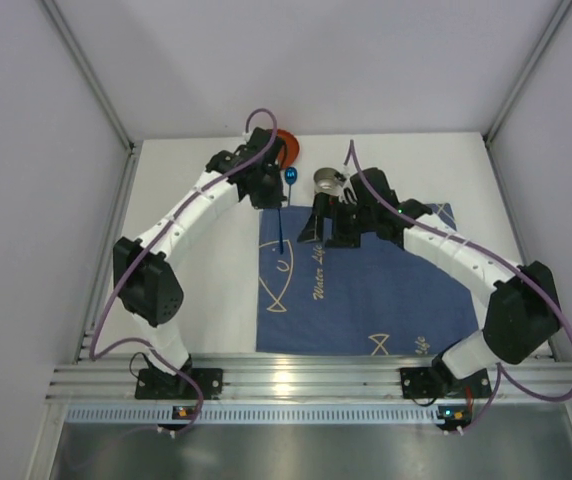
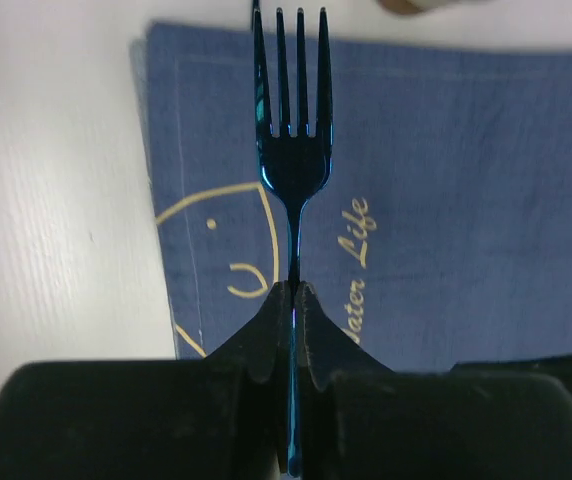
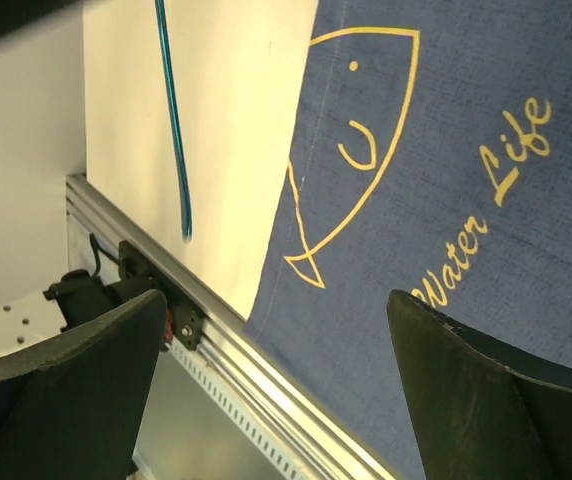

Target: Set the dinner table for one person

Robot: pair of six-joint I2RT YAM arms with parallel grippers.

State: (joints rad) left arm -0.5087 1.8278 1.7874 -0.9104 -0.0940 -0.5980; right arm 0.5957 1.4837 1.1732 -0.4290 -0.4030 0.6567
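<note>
A shiny blue fork [image 2: 293, 150] is pinched by its handle in my left gripper [image 2: 294, 290], which is shut on it. The tines point away over the left part of a dark blue placemat [image 2: 466, 180] with gold fish drawings. From above, the fork [image 1: 283, 225] hangs at the placemat's [image 1: 386, 290] back left corner, below my left gripper [image 1: 271, 190]. My right gripper [image 1: 328, 225] hovers open over the back of the placemat, with nothing between its fingers. In the right wrist view, that gripper [image 3: 276, 300] frames the placemat [image 3: 466, 150], with the fork [image 3: 174, 130] edge-on over the white dinner table [image 3: 236, 120].
An orange-red round dish [image 1: 288, 148] sits behind my left gripper, and a small metal cup [image 1: 326, 181] stands just behind my right gripper. An aluminium rail [image 1: 306, 380] runs along the near edge of the dinner table [image 1: 206, 300]. White walls enclose the sides and back.
</note>
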